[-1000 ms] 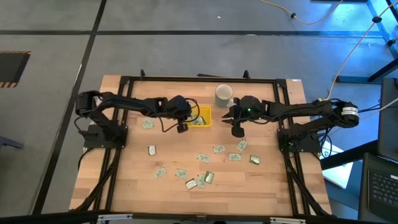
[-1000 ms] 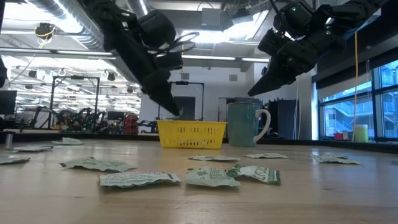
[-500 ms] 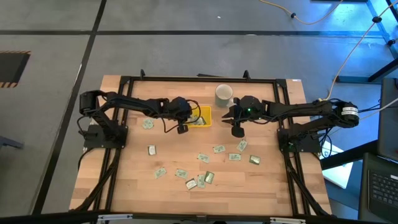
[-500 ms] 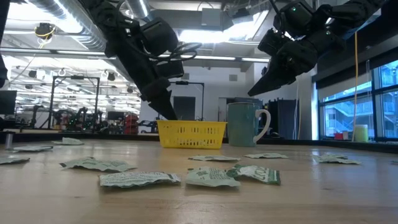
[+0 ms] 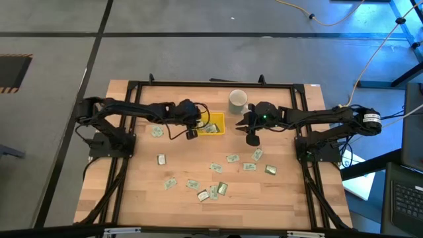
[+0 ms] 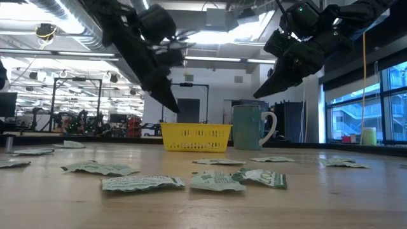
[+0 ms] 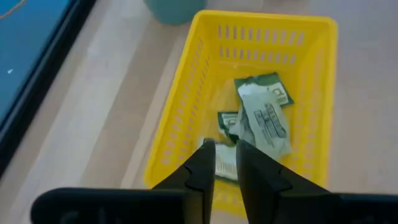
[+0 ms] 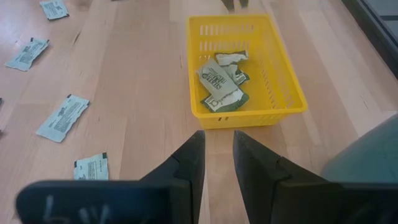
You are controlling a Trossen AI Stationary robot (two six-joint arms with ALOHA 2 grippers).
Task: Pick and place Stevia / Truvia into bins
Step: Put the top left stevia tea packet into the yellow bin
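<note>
With its fingers slightly parted and empty, the left gripper (image 7: 225,163) hovers over the yellow tray (image 7: 176,118) holding several Stevia sachets (image 7: 264,118); dipping lower could snag them out again.

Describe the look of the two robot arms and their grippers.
Both arms are dark, slim and jointed. The left gripper and right gripper each end in two black, tapering fingers. Black cables loop along the left arm. A small green light glows on the right arm's wrist, and a white label sits near its base.

Sachets (image 5: 232,158) scattered near yellow tray (image 5: 213,124)
</note>
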